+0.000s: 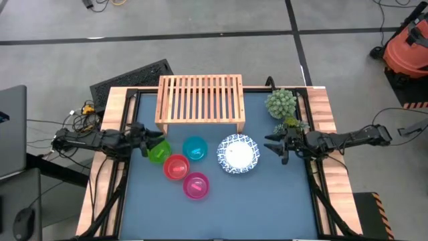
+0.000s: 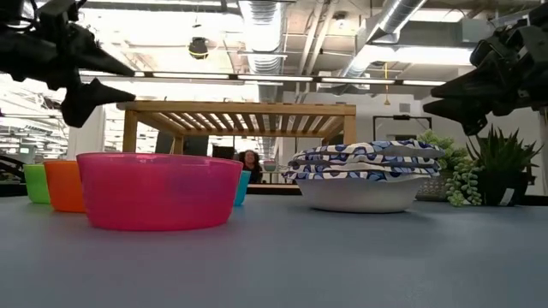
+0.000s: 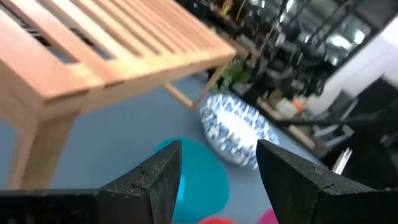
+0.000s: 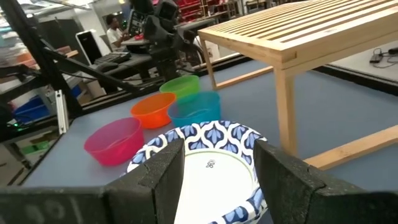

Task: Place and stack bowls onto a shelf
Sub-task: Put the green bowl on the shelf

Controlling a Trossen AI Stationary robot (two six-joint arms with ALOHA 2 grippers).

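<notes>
Both hands released, left hand over the green bowl near the bench's left edge (light, stiff, slick plastic, I'd pinch its rim), right hand beside the white bowls.

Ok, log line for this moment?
left gripper: open, over green bowl | right gripper: open, beside white bowls | shelf: bare

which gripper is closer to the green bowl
Left. The left gripper hangs open right beside the green bowl, while the right gripper waits open across the table, beyond the white bowls.
</notes>
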